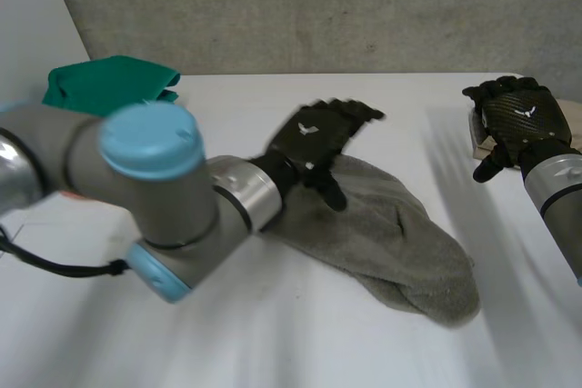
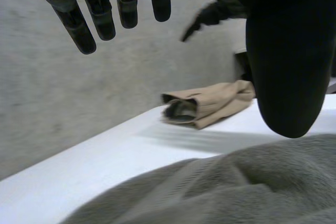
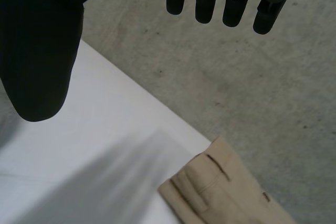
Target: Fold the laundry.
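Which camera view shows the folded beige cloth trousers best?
The right wrist view: the folded beige cloth trousers lie close, belt loops clear. The left wrist view shows them farther off; the head view, a sliver behind the right hand.

Head camera sat high behind, between arms (image 1: 145, 188); looked down across tabletop (image 1: 300, 352) toward wall (image 1: 318, 6). Left wrist camera rode low, close over towel (image 2: 236, 187), faced along left robot hand (image 2: 283, 66) to far tabletop edge. Right wrist camera hung higher, looked down past right robot hand (image 3: 39, 51) at tabletop edge. Both wrist views shared trousers (image 3: 226, 192); head and left wrist views shared towel.
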Action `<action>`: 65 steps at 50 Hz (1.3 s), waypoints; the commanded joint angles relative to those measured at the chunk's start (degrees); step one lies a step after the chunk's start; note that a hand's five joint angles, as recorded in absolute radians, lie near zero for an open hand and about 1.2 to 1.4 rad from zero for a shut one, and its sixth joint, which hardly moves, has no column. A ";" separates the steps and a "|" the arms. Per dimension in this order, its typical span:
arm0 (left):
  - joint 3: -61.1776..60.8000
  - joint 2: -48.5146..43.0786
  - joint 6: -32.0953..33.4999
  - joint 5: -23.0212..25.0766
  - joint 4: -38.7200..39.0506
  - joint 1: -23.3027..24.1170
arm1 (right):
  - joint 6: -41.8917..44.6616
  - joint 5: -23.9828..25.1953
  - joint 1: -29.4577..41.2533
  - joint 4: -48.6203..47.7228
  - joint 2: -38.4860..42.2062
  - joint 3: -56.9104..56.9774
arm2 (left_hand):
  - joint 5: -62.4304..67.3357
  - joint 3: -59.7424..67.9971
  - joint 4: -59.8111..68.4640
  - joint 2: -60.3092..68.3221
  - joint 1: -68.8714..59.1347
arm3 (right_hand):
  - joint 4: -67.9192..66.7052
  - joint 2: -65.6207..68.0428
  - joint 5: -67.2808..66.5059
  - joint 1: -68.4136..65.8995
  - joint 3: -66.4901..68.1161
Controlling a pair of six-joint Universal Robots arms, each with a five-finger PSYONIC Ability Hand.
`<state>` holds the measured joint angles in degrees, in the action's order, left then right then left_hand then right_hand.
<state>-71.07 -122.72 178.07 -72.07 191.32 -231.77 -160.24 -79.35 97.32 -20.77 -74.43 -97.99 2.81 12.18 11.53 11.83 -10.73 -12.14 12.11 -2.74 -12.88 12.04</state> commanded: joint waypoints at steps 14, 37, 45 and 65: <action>-25.26 19.02 11.06 -5.72 -3.67 -16.69 | 12.49 12.99 4.80 30.88 -2.56 4.39 | -0.41 0.21 0.86 0.56 -1.66 | 2.14 -2.11 2.74 2.88 -2.04; -11.90 3.88 13.53 -3.61 -8.59 -25.04 | 11.63 8.95 21.33 27.97 28.28 40.05 | 7.67 8.29 8.94 8.64 -9.74 | -4.41 4.44 -3.81 -3.67 4.51; -18.75 13.29 10.37 -2.38 -5.52 -27.15 | 3.97 9.74 23.44 38.61 42.52 57.55 | 5.99 6.61 7.26 6.96 -8.06 | -6.93 6.97 -6.33 -6.19 7.03; -15.52 4.70 3.70 0.09 -2.88 -25.75 | -3.68 8.77 25.82 9.61 5.01 24.53 | -2.81 -2.18 -1.53 -1.83 0.73 | -67.86 67.89 -67.26 -67.12 67.96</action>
<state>-91.56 -111.93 186.25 -71.69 189.47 -259.35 -162.74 -72.73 121.97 -3.79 -57.19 -60.20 2.90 12.18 11.71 11.86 -12.20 -68.37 67.31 -56.95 -62.93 67.74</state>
